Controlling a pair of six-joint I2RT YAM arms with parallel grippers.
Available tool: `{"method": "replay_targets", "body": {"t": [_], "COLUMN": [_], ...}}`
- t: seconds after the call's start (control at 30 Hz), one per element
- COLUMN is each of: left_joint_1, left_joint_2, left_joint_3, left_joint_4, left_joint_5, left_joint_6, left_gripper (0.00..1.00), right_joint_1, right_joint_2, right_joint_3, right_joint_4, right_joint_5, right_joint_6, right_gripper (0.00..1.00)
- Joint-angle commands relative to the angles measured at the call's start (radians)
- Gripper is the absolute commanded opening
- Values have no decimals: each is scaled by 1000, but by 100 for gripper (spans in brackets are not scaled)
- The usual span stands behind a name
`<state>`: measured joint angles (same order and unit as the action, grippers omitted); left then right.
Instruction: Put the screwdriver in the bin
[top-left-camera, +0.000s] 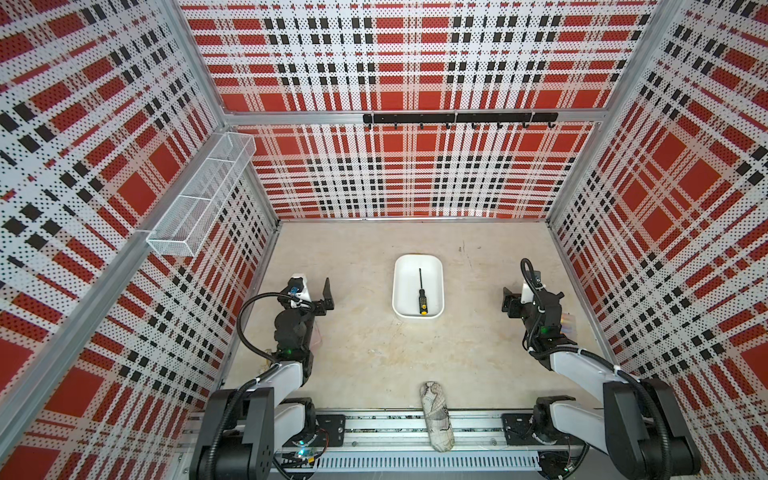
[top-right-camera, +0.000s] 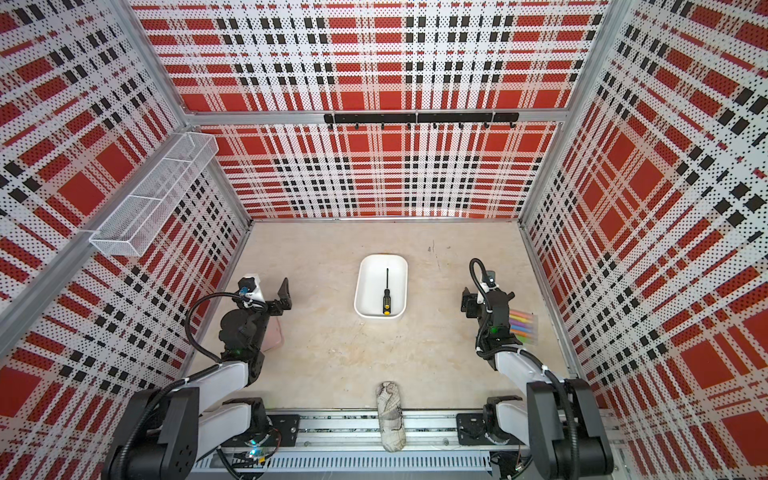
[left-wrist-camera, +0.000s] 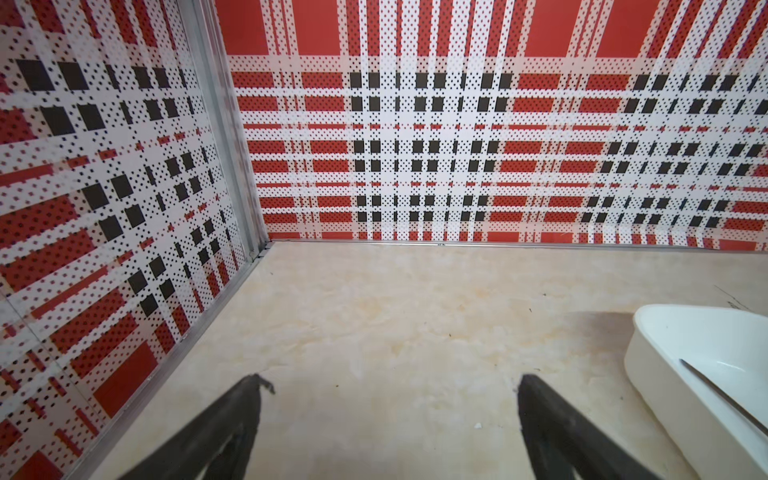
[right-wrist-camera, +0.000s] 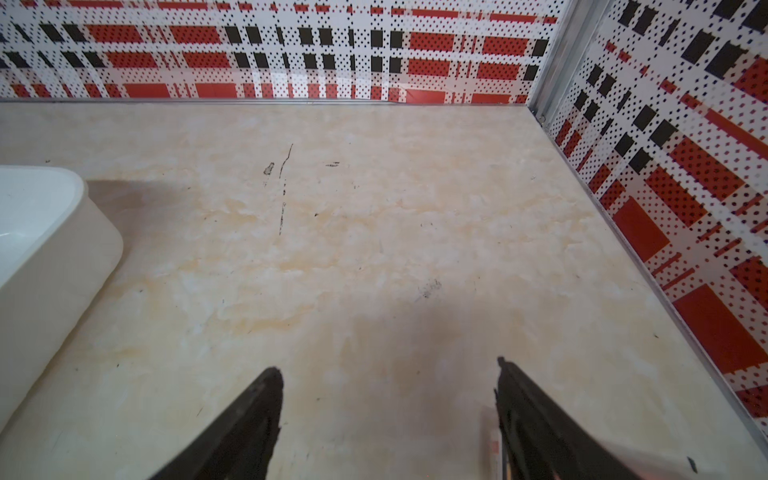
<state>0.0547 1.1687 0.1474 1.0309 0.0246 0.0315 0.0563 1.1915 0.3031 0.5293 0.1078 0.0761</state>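
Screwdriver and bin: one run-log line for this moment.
screwdriver: lying in bin | left gripper: open, empty | right gripper: open, empty | task: looks done

So the screwdriver (top-left-camera: 422, 293) is lying flat inside the white bin (top-left-camera: 398, 291), yellow cap at the near end and shaft pointing at the back wall. The left gripper (top-left-camera: 321, 294) and right gripper (top-left-camera: 514, 301) sit either side, well apart from it. A crumpled paper bundle (top-left-camera: 436, 415) lies across the front rail.

No word, label, brand or number can be read. The paper-wrapped bundle (top-left-camera: 436, 417), on the near side of the bin (top-left-camera: 396, 286), bears dark markings too small to read.
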Motion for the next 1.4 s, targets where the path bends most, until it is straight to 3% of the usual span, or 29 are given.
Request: {"method": "replay_targets", "body": {"t": [0.0,0.37,0.63,0.93,1.0,1.13,1.37], "left_joint_1": [26,59,65,63,48,-49,-40], "left_joint_2": [48,150,296,353,352,380,383], "left_joint_3": [-15,-12,-38,-16,13,126,115], "left_joint_4": [218,290,478,487,427,229,253], "left_joint_5": [44,105,122,96,35,-206,-204], "left_joint_6": [-22,-84,-103,-108,-106,-61,-73], "left_gripper": [98,98,98,98,98,98,98], "right_joint_1": [-24,-53,-59,-59,-59,-58,-58], "right_joint_2": [49,245,385,375,379,377,381], "right_joint_3": [-17,11,-46,-42,-41,-38,-33], "right_joint_4": [232,455,701,673,682,670,663], "right_joint_5": [-21,-53,-43,-22,-22,-18,-14], "right_joint_6": [6,16,23,29,27,27,27], "right_gripper": [83,82,82,83,83,84,93]}}
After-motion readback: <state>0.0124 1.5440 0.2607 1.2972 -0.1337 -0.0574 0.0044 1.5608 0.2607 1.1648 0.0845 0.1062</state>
